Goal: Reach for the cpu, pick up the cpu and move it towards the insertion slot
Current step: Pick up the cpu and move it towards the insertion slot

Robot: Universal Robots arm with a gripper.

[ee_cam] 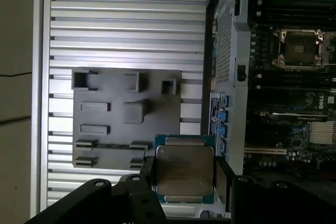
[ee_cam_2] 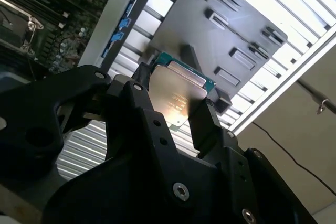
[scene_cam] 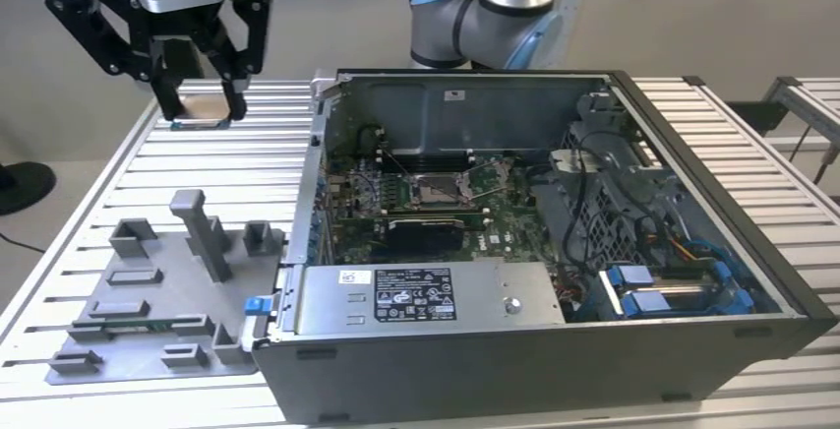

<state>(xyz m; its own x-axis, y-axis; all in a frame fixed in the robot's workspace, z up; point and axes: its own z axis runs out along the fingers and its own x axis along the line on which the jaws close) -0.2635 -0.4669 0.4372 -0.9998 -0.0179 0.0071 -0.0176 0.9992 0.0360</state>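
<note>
I have the cpu (scene_cam: 204, 104) in the gripper (scene_cam: 204, 108). The jaws are closed part-way onto two opposite edges of the chip. In both wrist views the pale metal face and green rim sit squarely between the black fingers (ee_cam: 222, 179), with nothing else touching it.

The relation I care about is chip to slot (scene_cam: 440, 190). In the exterior view the gripper hangs high over the slatted table (scene_cam: 79, 252), on the exterior view's left, outside the open case (scene_cam: 552, 350). The slot lies on the board inside that case, to the exterior view's right of the jaws, farther from the camera and lower down. The case's left wall stands between the two. They are well apart.

The chip is square, so it has no long axis to line up; what matters is its corner orientation against the socket frame, and I cannot judge that from here. In the first wrist view the cpu (ee_cam: 184, 169) is at one side and the slot (ee_cam: 300, 48) across the case wall at the other.

The grey tray (scene_cam: 157, 336) lies on the table below the gripper, clear of the chip.
</note>
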